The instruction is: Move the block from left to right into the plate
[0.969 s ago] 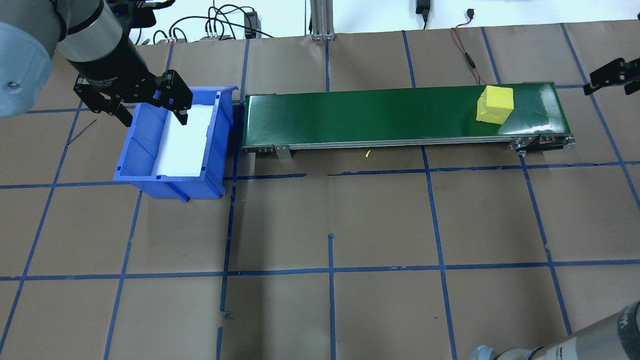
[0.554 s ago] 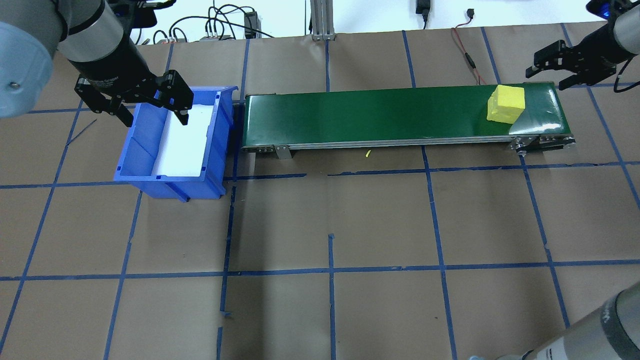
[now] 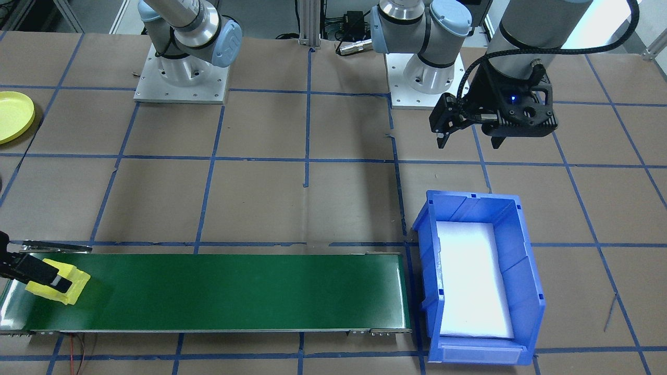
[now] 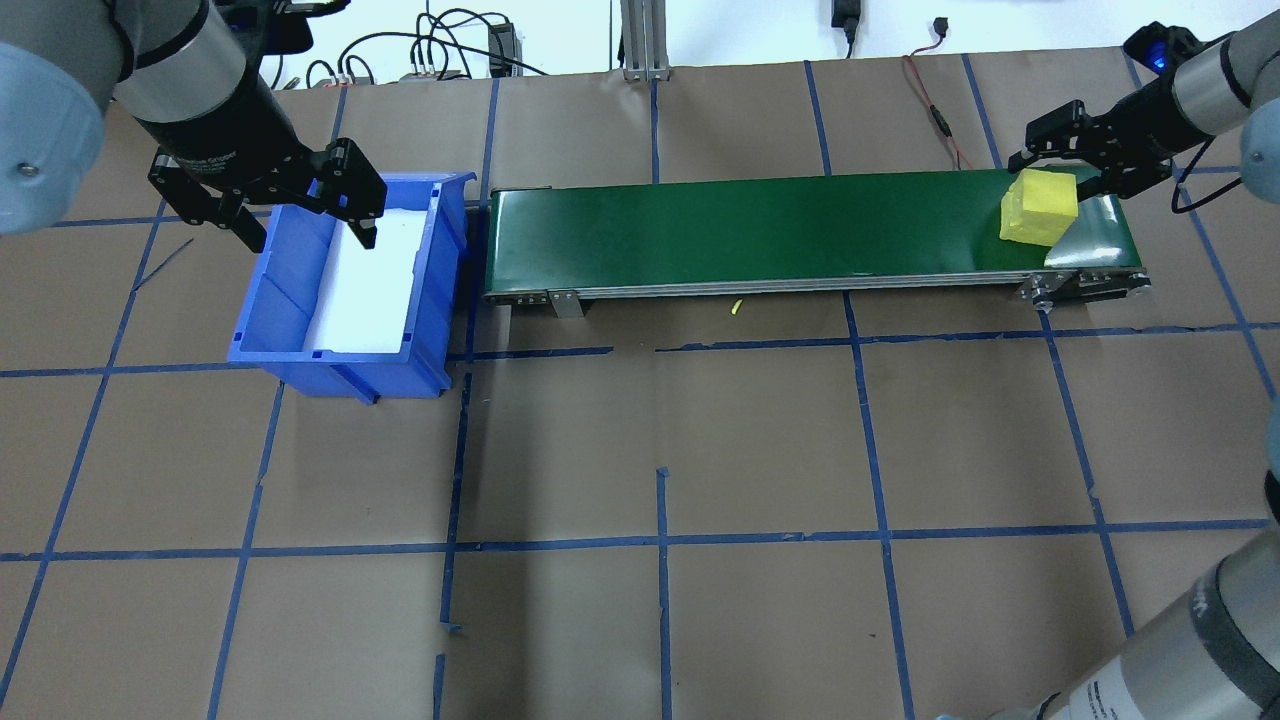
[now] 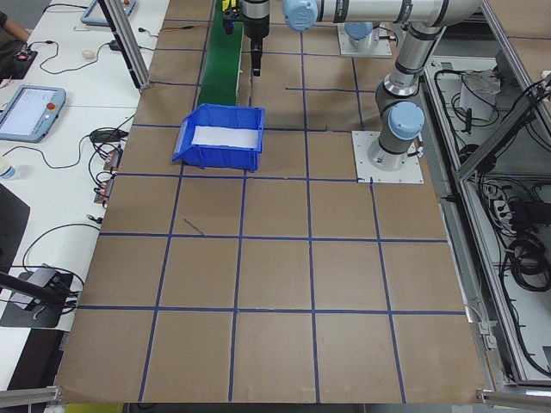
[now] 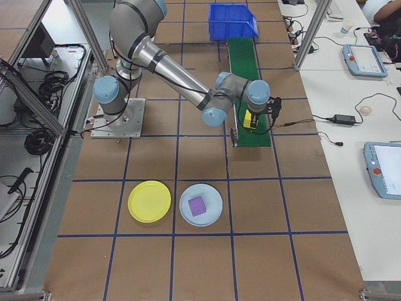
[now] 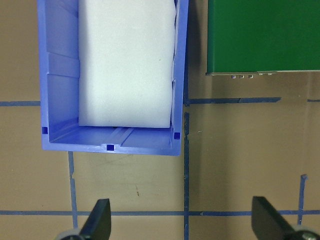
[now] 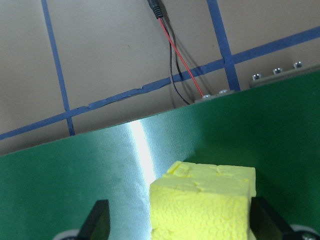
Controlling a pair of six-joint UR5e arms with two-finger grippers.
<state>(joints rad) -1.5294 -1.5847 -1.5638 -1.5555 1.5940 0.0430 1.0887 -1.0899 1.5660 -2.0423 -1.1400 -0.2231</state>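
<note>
While left end effector (image 4: 300, 215) hangs spread, empty, over bin (image 4: 440, 290), right end effector (image 4: 1068, 165) straddles block (image 4: 1040, 208), fingers spread, unclosed; plate (image 6: 149, 201) well apart on worktop (image 4: 660, 450).

2 arms reaching apart, both sets of fingers spread

The left gripper (image 4: 300, 215) hangs from a steeply angled forearm with its wrist pointing straight down and its 2 fingers (image 7: 100, 222) wide apart, holding nothing. The right arm stretches far out and low, elbow bent; the right gripper (image 4: 1055, 165) is tilted downward, its fingers (image 8: 97, 222) spread wide.
</note>
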